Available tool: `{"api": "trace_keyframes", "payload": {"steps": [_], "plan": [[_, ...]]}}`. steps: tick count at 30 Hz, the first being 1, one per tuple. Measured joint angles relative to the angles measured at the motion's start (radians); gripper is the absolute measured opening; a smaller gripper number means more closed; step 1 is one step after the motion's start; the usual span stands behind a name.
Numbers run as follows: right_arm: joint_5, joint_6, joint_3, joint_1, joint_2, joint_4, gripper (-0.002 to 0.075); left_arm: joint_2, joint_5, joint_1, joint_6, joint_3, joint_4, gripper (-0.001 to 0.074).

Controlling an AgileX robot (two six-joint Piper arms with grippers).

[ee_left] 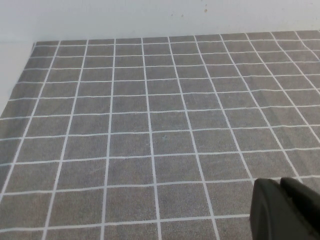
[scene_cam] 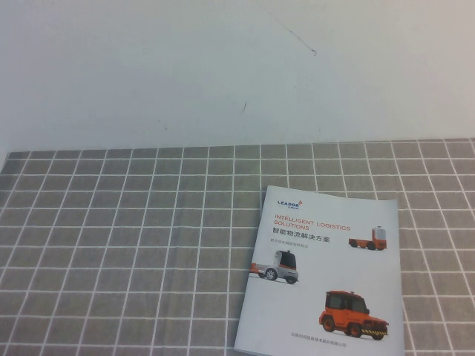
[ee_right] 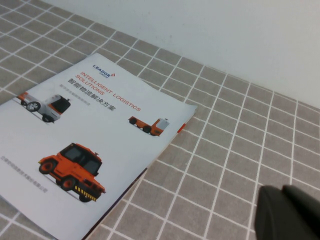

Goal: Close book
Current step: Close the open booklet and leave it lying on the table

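- High view. The book (scene_cam: pixel 323 274) lies flat at about 5 o'clock from the middle of the table, front cover up and already shut. Its long axis runs roughly 12 to 6 o'clock, and its near end is cut off by the frame's edge. Neither arm shows here. The surface is a grey cloth (scene_cam: pixel 111 245) with a white grid, backed at 12 o'clock by a plain white wall (scene_cam: pixel 223 67).
- Left wrist view. The left gripper (ee_left: pixel 285 210) appears only as a dark tip over bare cloth; apart or together cannot be told. No book is visible.
- Right wrist view. The right gripper (ee_right: pixel 287 212) hangs above the cloth, near the book but clear of it; its state likewise cannot be told. The right arm is judged the nearer, though no page seems left to fold.
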Motion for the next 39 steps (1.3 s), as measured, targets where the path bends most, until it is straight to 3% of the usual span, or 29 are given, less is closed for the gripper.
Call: {"api": "trace_keyframes", "payload": {"steps": [11,18,23,29,39], "plan": [[-0.042,-0.012,0.058,0.000,-0.011,-0.038,-0.0003,0.000,0.000,0.000,0.002,0.000,0.000,-0.0004],[-0.330,0.009,0.204,-0.047,-0.122,-0.202,-0.0003,0.000,0.000,0.000,0.000,0.000,0.000,-0.0002],[-0.538,0.198,0.359,-0.049,-0.203,-0.238,-0.0003,0.000,0.000,0.000,0.000,0.000,0.000,-0.0002],[-0.303,0.433,0.379,-0.049,-0.210,-0.324,-0.0003,0.000,0.000,0.000,0.000,0.000,0.002,-0.0002],[-0.289,0.512,0.375,-0.049,-0.210,-0.342,-0.0003,0.000,0.000,0.000,0.014,0.000,0.002,-0.0002]]}}
